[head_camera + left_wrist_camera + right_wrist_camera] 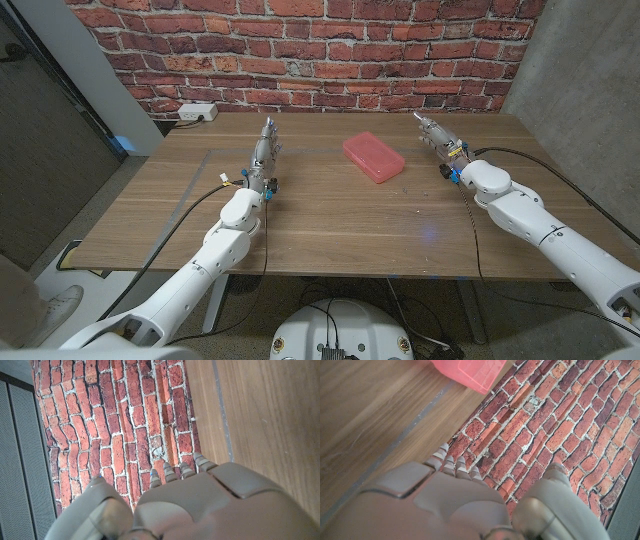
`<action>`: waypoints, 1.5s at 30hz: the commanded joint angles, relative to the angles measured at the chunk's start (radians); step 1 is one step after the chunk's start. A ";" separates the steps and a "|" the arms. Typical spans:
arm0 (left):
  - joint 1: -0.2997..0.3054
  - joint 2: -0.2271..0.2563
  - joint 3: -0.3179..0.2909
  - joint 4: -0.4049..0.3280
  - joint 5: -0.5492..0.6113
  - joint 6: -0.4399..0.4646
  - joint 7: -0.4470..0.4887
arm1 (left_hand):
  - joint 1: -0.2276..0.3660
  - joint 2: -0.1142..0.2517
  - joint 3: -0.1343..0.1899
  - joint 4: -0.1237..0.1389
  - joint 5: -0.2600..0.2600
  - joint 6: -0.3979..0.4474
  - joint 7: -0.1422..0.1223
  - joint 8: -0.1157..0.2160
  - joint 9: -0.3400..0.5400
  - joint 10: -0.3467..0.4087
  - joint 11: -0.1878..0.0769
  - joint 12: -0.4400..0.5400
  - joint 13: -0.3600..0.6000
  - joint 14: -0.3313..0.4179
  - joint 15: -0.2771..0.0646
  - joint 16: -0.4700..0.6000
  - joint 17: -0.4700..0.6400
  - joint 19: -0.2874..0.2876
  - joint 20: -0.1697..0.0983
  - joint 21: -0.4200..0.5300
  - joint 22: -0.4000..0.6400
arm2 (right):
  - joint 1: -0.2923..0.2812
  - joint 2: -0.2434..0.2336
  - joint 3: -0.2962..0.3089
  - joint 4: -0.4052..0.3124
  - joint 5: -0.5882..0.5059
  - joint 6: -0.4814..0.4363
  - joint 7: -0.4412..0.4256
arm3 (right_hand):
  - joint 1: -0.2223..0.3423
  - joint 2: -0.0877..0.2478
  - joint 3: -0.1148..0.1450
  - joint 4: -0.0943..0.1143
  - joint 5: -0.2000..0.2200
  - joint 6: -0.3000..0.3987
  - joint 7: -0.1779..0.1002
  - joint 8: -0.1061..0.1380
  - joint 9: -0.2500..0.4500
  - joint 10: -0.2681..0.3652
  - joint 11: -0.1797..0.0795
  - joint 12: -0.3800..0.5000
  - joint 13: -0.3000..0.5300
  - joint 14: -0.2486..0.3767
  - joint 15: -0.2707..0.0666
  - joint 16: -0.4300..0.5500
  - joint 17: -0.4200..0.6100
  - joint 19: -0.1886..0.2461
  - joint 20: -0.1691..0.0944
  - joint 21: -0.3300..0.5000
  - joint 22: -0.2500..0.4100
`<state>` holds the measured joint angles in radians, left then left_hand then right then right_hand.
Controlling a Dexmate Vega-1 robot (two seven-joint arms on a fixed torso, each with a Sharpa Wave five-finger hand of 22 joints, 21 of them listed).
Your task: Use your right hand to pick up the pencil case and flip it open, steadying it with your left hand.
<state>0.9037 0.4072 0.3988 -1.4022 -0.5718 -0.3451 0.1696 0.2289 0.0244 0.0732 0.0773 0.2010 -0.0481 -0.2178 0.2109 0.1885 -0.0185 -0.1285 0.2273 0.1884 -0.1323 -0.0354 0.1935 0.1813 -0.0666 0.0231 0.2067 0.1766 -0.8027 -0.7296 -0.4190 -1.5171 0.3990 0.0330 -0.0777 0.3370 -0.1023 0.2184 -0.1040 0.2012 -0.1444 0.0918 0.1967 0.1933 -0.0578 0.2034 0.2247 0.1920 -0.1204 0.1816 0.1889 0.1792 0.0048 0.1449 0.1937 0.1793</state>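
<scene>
Head view: pink pencil case (373, 158) lies closed on the wooden table (330, 220), upper centre of the frame, set at a slant, between the two hands and touching neither.

Left hand (264, 150) sits left of centre, fingers stretched toward the brick wall (300, 50), holding nothing. It is held up above the table. Right hand (437, 135) is at upper right, right of the case and apart from it, fingers likewise extended and empty.

White power strip (197, 113) at upper left, by the foot of the wall, on the table's far left corner.

Left wrist view: back of the left hand (200, 505) fills the lower frame, fingertips (170, 474) straight and close together, thumb set off to one side. Bricks and table beyond; no case here.

Right wrist view: back of the right hand (445, 505), fingertips (451, 462) side by side, thumb apart, nothing gripped. A corner of the pencil case (467, 372) shows at the top edge, lying on the wood well clear of the fingers. This is the one wrist camera that catches it.
</scene>
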 commanded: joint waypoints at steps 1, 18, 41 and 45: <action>0.000 0.023 -0.020 -0.027 -0.004 0.024 0.008 | -0.005 0.000 -0.007 -0.001 0.000 0.013 -0.001 0.006 0.002 -0.004 0.002 0.001 0.003 0.003 -0.081 -0.004 0.001 -0.006 0.004 -0.002 0.003 | 0.027 -0.036 -0.039 -0.115 -0.110 -0.179 -0.093 | 0.022 -0.004 -0.001 -0.015 -0.001 0.019 0.000 0.017 0.004 0.051 -0.005 0.021 0.001 0.022 0.003 0.008 0.002 0.012 0.010 0.009 0.002; -0.019 0.061 -0.043 -0.015 -0.045 0.055 -0.042 | -0.008 0.002 -0.016 0.002 0.000 0.095 0.004 0.022 0.002 0.001 0.010 -0.003 0.003 0.015 -0.079 -0.003 0.001 -0.001 0.004 -0.003 0.004 | 0.119 -0.069 -0.163 -0.243 -0.272 -0.439 -0.051 | 0.013 0.000 -0.023 -0.008 -0.002 -0.144 -0.012 -0.014 0.007 -0.016 0.013 -0.012 0.004 -0.051 0.033 -0.013 0.004 -0.059 0.036 -0.010 0.004; -0.079 0.048 -0.029 0.080 -0.070 0.036 -0.136 | -0.009 0.001 -0.021 0.002 0.000 0.120 0.000 0.022 0.001 0.014 0.005 -0.002 0.003 0.022 -0.076 -0.003 0.001 0.002 0.001 -0.004 0.004 | 0.201 -0.046 -0.327 -0.376 -0.584 -0.752 -0.075 | 0.017 -0.013 -0.051 -0.015 0.003 -0.182 -0.106 0.007 0.005 0.096 0.006 0.032 0.009 -0.012 0.030 0.003 0.003 -0.063 0.064 0.001 0.002; -0.086 0.048 -0.027 0.081 -0.066 0.032 -0.139 | -0.009 0.002 -0.021 0.003 0.000 0.122 -0.001 0.021 0.001 0.015 0.003 -0.002 0.003 0.023 -0.076 -0.003 0.001 0.001 0.000 -0.004 0.004 | 0.268 -0.048 -0.396 -0.377 -0.635 -0.824 0.023 | 0.025 -0.009 -0.056 -0.017 0.008 -0.236 -0.070 -0.009 0.005 0.052 0.013 0.011 0.009 -0.033 0.033 -0.006 0.003 -0.077 0.065 -0.004 0.001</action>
<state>0.8408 0.4634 0.3633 -1.3471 -0.6372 -0.2962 0.0569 0.2172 0.0361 0.0567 0.0772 0.2010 0.0665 -0.2181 0.2303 0.1859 -0.0111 -0.1251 0.2272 0.1883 -0.1106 -0.0356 0.1934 0.1816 -0.0665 0.0234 0.2028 0.1769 -0.6446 -0.7793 -0.6825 -1.8568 -0.0846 -0.6036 -0.1847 0.3526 -0.1101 0.1677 -0.1200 0.2012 -0.1734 -0.0045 0.1952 0.1952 0.0160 0.2106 0.2459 0.1979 -0.1424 0.2088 0.1846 0.1790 -0.0606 0.2030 0.1880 0.1792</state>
